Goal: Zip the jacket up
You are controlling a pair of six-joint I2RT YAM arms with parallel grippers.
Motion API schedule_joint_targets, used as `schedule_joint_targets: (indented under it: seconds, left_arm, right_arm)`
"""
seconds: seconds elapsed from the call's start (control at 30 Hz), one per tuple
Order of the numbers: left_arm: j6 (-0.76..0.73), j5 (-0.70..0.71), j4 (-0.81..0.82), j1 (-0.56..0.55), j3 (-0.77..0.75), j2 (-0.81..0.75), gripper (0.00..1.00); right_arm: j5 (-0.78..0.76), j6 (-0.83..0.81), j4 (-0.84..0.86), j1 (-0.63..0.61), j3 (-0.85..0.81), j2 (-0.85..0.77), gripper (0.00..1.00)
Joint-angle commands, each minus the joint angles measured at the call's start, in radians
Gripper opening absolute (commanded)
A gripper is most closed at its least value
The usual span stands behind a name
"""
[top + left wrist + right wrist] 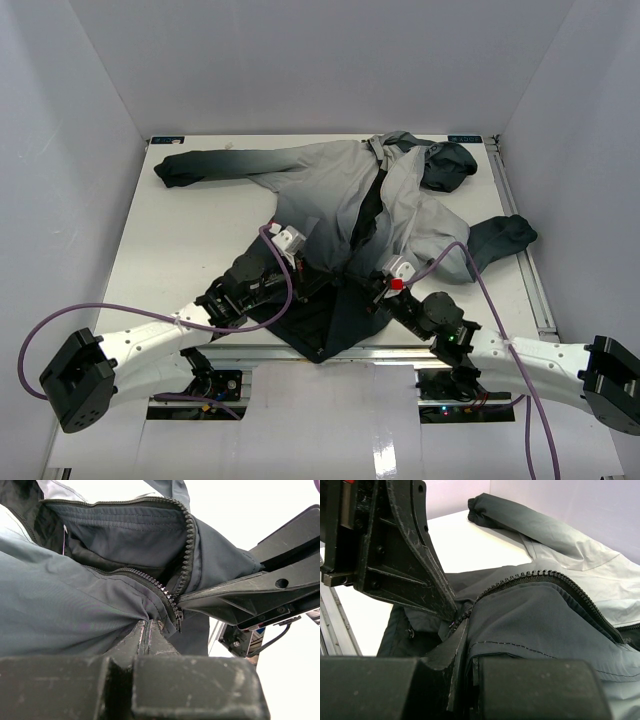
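Observation:
The jacket (330, 185) lies spread on the table, light grey fading to dark charcoal, hood at the far right, front open and showing dark lining. Its dark hem hangs over the near edge. My left gripper (318, 270) is shut on the hem fabric beside the lower end of the zipper (172, 605); in the left wrist view its fingertips (147, 629) press together on the cloth. My right gripper (368, 290) is shut on the other front edge, with the zipper teeth (545, 574) running away from its fingertips (460, 630). The two grippers sit close together.
The white table (190, 250) shows left of the jacket, with a metal rail (535, 280) along its right side. One sleeve (200, 165) stretches to the far left, the other (500, 235) to the right. White walls enclose the table.

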State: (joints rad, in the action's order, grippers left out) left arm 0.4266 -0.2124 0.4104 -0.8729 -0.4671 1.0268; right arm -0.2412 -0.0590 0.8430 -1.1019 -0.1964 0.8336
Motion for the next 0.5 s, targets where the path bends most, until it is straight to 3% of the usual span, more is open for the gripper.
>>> schedule_joint_targets:
  seconds: [0.0, 0.27, 0.47]
  left_arm:
    - [-0.033, -0.024, 0.001, -0.03, -0.033, -0.03, 0.0]
    - [-0.04, -0.011, -0.025, -0.035, -0.051, -0.019, 0.02]
    - [-0.037, -0.034, -0.034, -0.035, -0.063, -0.004, 0.26]
  right_arm:
    - [-0.04, -0.004, 0.027, -0.005, -0.064, -0.001, 0.08]
    - [-0.03, 0.014, 0.025, -0.005, -0.067, 0.033, 0.08]
    - [-0.024, 0.026, 0.05, -0.006, -0.053, 0.04, 0.08]
